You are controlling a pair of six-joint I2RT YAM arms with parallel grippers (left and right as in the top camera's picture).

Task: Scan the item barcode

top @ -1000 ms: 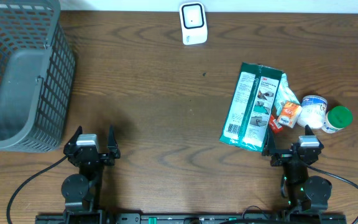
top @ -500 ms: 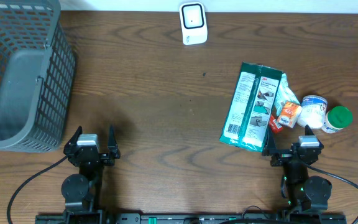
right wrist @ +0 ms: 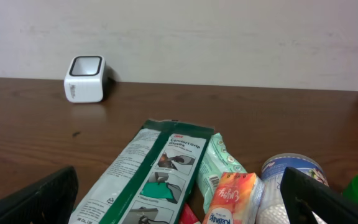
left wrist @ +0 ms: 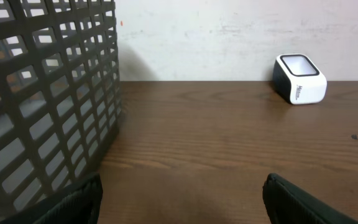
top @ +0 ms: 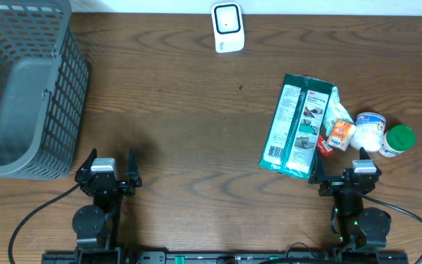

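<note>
Left pincer (top: 110,157): spread wide, empty, raised at near edge of bench (top: 182,110), near grey basket (top: 75,88).

Right pincer (top: 339,166): fully spread, holding nothing, fingers just beside near end of green packet (top: 293,125).

Packet lies flat on right half of bench, long axis slightly tilted. White patch at its near-left corner, possibly barcode; too small to tell.

Clustered at packet's right side: pale green pouch (top: 335,110), orange sachet (top: 339,134), white tub (top: 368,130), green-topped container (top: 399,138).

White scanner (top: 227,28) upright at far edge, well apart from packet.
</note>
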